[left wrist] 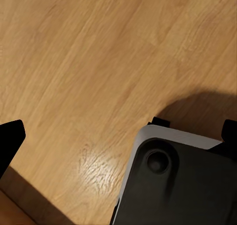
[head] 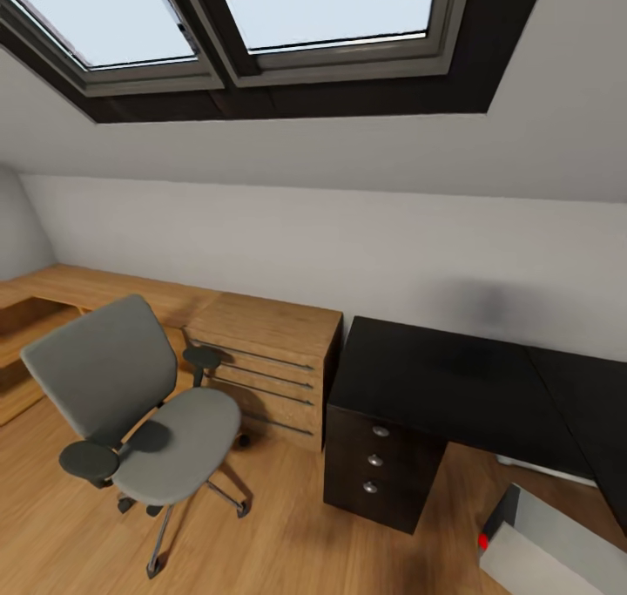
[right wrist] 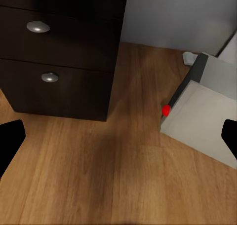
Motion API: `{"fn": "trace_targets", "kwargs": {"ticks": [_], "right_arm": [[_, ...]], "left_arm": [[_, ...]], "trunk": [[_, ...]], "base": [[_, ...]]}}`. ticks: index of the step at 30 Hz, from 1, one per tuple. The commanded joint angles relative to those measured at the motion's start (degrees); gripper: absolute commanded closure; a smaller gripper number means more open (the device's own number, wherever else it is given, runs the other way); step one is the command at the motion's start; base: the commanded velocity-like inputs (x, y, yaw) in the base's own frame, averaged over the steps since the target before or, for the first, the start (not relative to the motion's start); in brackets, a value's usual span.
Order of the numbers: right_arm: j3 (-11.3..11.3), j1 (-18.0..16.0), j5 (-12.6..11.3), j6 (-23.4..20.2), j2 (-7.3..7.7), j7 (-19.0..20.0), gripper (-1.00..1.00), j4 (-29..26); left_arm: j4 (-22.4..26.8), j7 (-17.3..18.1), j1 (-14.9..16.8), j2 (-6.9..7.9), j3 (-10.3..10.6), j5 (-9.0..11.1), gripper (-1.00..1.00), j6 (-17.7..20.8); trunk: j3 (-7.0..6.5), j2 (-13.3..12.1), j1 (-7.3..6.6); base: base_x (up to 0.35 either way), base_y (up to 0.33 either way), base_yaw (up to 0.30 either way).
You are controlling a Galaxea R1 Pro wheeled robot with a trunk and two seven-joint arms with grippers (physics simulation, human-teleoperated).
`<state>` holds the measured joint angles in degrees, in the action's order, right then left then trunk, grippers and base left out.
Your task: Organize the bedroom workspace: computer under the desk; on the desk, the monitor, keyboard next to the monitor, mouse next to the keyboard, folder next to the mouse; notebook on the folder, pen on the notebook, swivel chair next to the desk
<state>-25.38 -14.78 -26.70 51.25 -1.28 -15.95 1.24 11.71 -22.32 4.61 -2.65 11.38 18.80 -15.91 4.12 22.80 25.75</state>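
computer (right wrist: 207, 111) lies on floor (right wrist: 98, 175) between right hand's fingertips (right wrist: 10, 141).

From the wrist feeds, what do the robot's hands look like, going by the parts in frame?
Little shows. In the left wrist view, the left hand has black fingertips at the picture edges, over a dark grey rounded body part with a white rim. In the right wrist view, the right hand shows matching plain black fingertips. No cables or markings visible.

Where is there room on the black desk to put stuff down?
The desk top looks bare from its left edge, beside the wooden drawer unit, along to the right corner by the wall. The swivel chair seat is bare too. It is tighter low on the right, where the computer lies on the floor by the desk's drawers.
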Motion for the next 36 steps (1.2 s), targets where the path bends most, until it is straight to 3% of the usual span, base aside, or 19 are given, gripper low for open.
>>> {"fn": "trace_targets", "kwargs": {"ticks": [1, 11, 18, 36], "right_arm": [[-0.48, -0.08, -0.19, 0.23, -0.04, -0.31, -1.0, 0.14], [-0.52, 0.01, -0.19, 1.5, -0.1, -0.31, -1.0, 0.13], [-0.6, 1.31, -0.19, 6.25, -0.26, -0.35, -1.0, 0.16], [-0.5, 1.59, -0.24, 7.24, -0.59, -0.65, -1.0, 0.1]], "left_arm": [[-0.02, -0.27, 0.05, 0.01, 0.47, 0.53, -1.0, -0.21], [-0.05, -0.27, 0.05, 0.07, 0.36, 0.59, -1.0, -0.04], [-0.03, -0.27, 0.05, 0.18, 0.24, 0.65, -1.0, -0.33], [-0.02, -0.27, 0.05, 0.32, -0.11, 0.89, -1.0, -0.88]], "trunk": [[0.03, 0.12, 0.04], [-0.9, 0.12, 0.04], [-1.52, 0.12, 0.04], [-2.15, 0.12, 0.04]], "base": [[0.0, 0.0, 0.0], [0.0, 0.0, 0.0], [0.0, 0.0, 0.066], [0.0, 0.0, 0.237]]}}
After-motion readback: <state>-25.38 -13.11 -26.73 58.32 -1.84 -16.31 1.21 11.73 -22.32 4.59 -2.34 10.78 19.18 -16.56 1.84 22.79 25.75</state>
